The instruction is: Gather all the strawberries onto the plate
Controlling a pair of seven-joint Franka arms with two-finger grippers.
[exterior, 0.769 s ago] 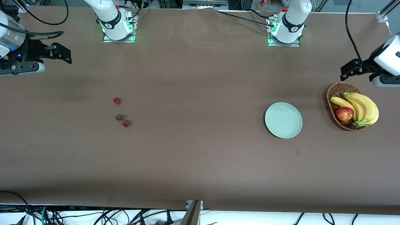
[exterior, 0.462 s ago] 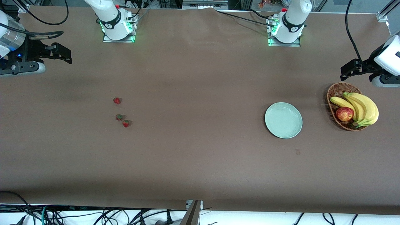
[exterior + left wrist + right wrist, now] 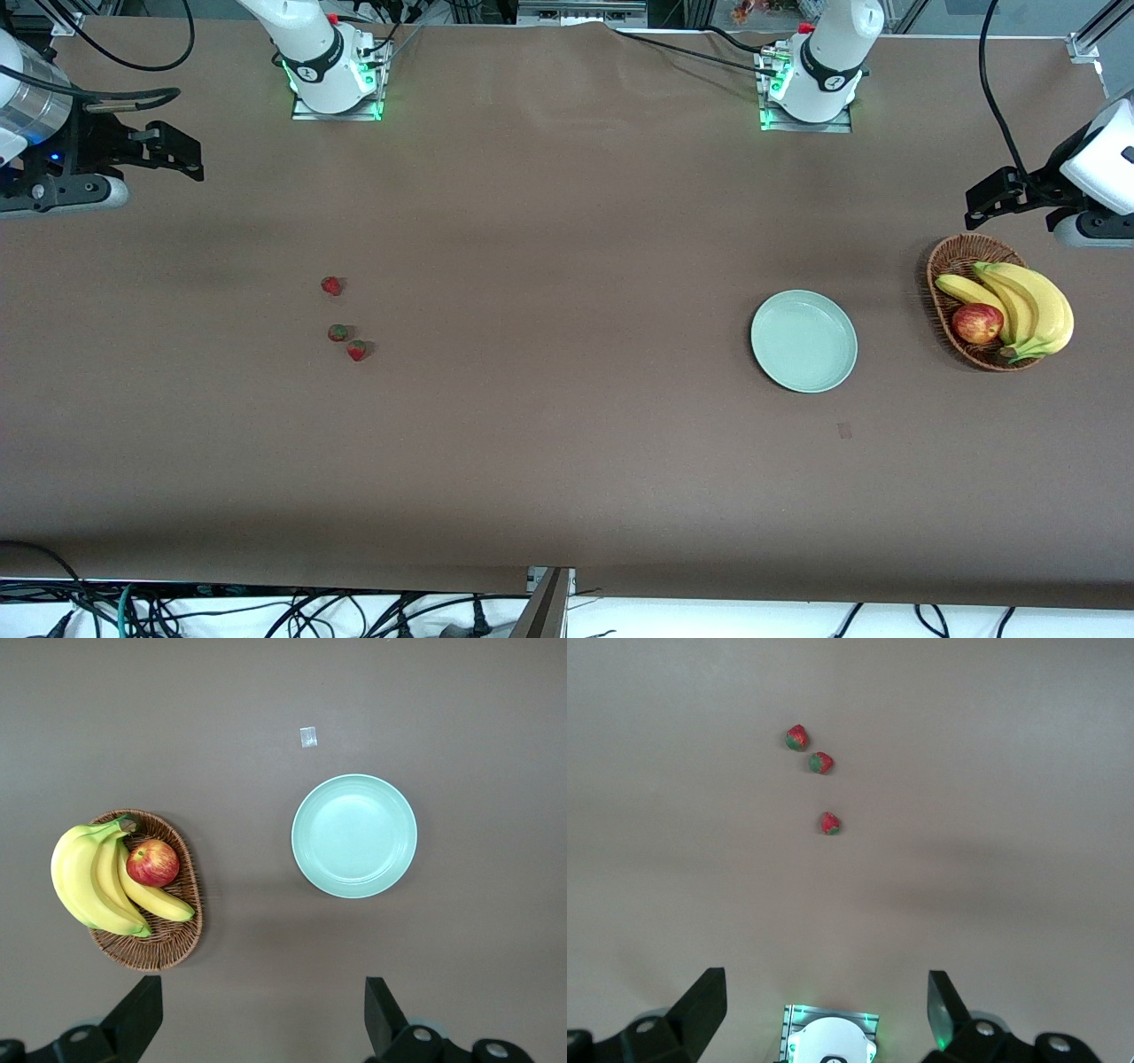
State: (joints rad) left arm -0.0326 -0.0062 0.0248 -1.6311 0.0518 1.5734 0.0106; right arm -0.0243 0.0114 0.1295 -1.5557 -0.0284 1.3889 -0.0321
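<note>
Three strawberries lie on the brown tabletop [image 3: 567,221] toward the right arm's end: one strawberry [image 3: 331,285] sits farthest from the front camera, a second strawberry [image 3: 337,332] lies nearer to that camera, and a third strawberry [image 3: 357,351] rests just beside the second, nearest of all to the camera. The same three berries show in the right wrist view, two close together and one a little apart. The pale mint-green plate [image 3: 804,341] sits bare on the tabletop toward the left arm's end, well apart from the berries. Beside the plate, closer to the table's end, a brown wicker basket [image 3: 943,275] holds a bunch of bananas [image 3: 1028,306] and a red apple [image 3: 977,323]; the apple rests against the bananas. A small pale scrap [image 3: 844,431] lies on the tabletop near the plate, nearer to the front camera. The right gripper [image 3: 182,159] hangs in the air above the right arm's end of the table, its fingers [image 3: 704,1001] spread wide apart with nothing between them. The left gripper [image 3: 997,197] hangs above the left arm's end, over the tabletop near the basket, its fingers [image 3: 142,1010] likewise spread wide and holding nothing.
</note>
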